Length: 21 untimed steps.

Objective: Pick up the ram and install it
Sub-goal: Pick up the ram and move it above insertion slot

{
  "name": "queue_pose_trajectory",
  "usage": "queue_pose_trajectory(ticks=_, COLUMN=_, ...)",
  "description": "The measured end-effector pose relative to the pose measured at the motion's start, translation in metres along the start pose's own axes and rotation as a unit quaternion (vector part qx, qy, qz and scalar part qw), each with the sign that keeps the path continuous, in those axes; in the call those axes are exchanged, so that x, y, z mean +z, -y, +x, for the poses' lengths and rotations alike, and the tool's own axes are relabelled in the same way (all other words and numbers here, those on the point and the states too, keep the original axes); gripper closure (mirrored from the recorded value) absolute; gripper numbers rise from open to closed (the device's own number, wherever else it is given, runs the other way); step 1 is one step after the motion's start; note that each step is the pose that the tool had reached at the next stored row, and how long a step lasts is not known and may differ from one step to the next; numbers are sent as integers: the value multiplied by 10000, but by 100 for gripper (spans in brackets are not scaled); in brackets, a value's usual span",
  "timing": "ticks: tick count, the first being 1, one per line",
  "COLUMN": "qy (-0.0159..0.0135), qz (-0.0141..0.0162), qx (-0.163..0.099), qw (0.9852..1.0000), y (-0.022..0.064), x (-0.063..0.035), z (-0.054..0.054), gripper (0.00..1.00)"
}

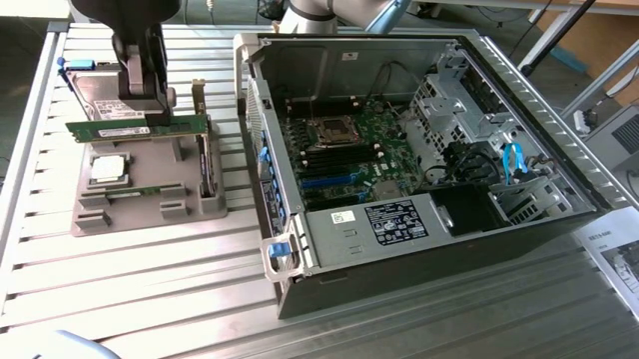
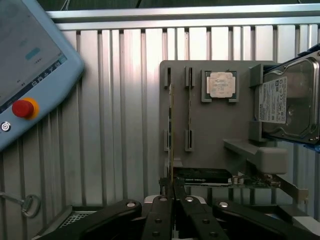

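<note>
Fingers are clamped on the upper long edge of the ram, likely so its contact edge stays free; it is held level over the near edge of the grey holder.

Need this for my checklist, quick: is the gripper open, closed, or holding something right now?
The gripper is shut on the ram, holding it above the gray tray.

Saw gripper hanging straight down at exterior view's left. Noted fingers pinched nearly together on top edge of the ram.
</note>
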State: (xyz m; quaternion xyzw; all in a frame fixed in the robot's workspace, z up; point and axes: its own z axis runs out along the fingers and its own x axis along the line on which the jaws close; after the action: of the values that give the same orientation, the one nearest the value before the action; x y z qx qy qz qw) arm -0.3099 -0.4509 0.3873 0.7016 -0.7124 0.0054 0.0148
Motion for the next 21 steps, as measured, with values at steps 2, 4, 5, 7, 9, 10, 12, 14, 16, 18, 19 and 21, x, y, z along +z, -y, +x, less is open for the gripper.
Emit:
queue_pose_trajectory(ticks=2, qy=-9, qz=0, qx=1, qw=10000, y=-1, x=-9, z=0, gripper=88)
queue_pose_trajectory(ticks=4, qy=-23, qz=1, qx=1, qw=10000, y=-1, x=-18, z=1, gripper=88)
queue_pose_trajectory(ticks=5, qy=-28, qz=1, qx=1, qw=10000, y=-1, x=-22, z=1, gripper=88)
queue_pose_trajectory(ticks=7, qy=-37, qz=1, qx=1, qw=10000, y=-1, x=-29, z=1, gripper=88)
queue_pose_trajectory(ticks=9, qy=-43, qz=1, qx=1, qw=10000, y=-1, x=-36, z=1, gripper=88)
queue_pose_trajectory(ticks=10, qy=-43, qz=1, qx=1, qw=10000, y=-2, x=-36, z=1, gripper=88)
queue_pose_trajectory(ticks=12, qy=-44, qz=1, qx=1, qw=10000, y=-2, x=-36, z=1, gripper=88)
queue_pose_trajectory(ticks=14, qy=-44, qz=1, qx=1, qw=10000, y=-2, x=-37, z=1, gripper=88)
queue_pose_trajectory(ticks=16, qy=-38, qz=-1, qx=2, qw=10000, y=-2, x=-39, z=1, gripper=88)
queue_pose_trajectory(ticks=18, qy=-24, qz=0, qx=1, qw=10000, y=-2, x=-37, z=2, gripper=88)
queue_pose_trajectory(ticks=19, qy=-17, qz=0, qx=1, qw=10000, y=-2, x=-37, z=3, gripper=88)
queue_pose_trajectory(ticks=21, qy=-13, qz=1, qx=1, qw=10000, y=-2, x=-36, z=2, gripper=88)
